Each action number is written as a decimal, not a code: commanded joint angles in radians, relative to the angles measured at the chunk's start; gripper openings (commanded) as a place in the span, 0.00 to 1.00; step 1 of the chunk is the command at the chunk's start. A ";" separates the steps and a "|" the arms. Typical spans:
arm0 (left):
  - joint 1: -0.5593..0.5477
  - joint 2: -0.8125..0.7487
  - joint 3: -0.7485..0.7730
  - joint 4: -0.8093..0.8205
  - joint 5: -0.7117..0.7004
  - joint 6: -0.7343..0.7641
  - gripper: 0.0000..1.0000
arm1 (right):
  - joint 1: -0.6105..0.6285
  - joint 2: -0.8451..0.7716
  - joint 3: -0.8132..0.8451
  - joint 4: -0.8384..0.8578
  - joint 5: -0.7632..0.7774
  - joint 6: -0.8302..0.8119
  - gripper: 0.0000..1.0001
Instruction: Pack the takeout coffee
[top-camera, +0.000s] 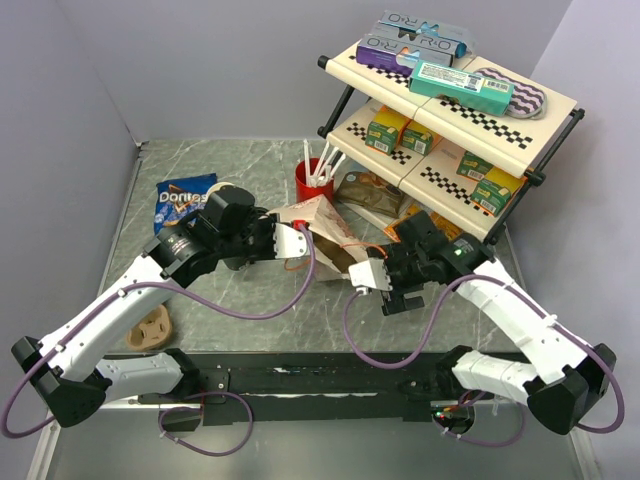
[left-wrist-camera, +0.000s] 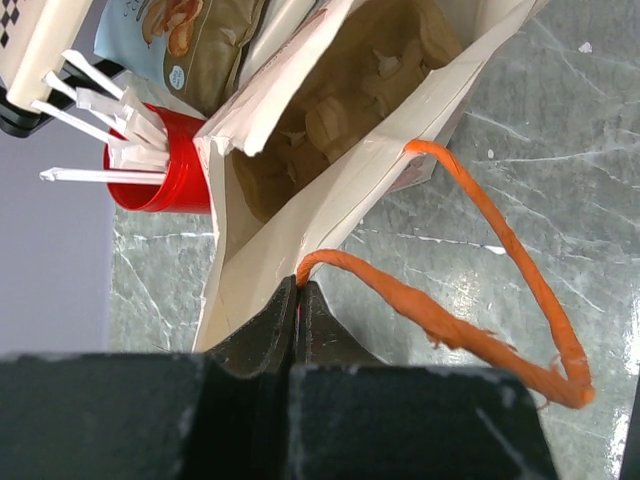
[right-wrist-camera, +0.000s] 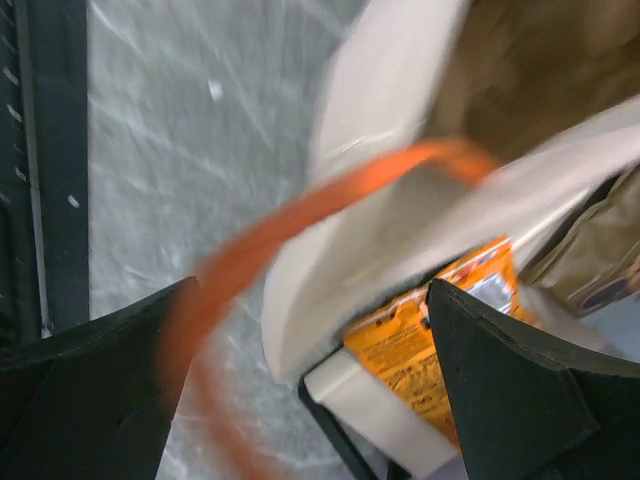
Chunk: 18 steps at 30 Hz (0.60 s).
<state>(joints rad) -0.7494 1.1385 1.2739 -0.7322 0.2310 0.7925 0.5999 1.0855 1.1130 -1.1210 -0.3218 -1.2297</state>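
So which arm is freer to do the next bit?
Right, probably: the right hand is open by the paper bag, while the left hand is shut on the bag's rim.

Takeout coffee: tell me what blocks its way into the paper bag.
The left arm itself does: its wrist sits between the takeout coffee, barely visible beside the Doritos bag, and the paper bag, whose rim the left gripper pinches.

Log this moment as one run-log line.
left end effector: shut on paper bag rim | right end effector: open beside orange handle | bag: mouth open
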 joint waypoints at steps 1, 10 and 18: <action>0.012 -0.010 0.042 -0.026 0.034 0.007 0.01 | 0.003 -0.027 -0.091 0.124 0.156 -0.041 1.00; 0.016 -0.006 0.024 -0.032 -0.004 0.010 0.01 | -0.031 -0.137 -0.142 0.148 0.095 -0.111 1.00; 0.025 -0.025 -0.001 -0.004 -0.022 0.027 0.01 | -0.029 -0.271 -0.283 0.173 0.183 -0.281 1.00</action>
<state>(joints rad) -0.7341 1.1381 1.2774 -0.7471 0.2226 0.8021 0.5732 0.8448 0.8879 -0.9749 -0.2104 -1.4082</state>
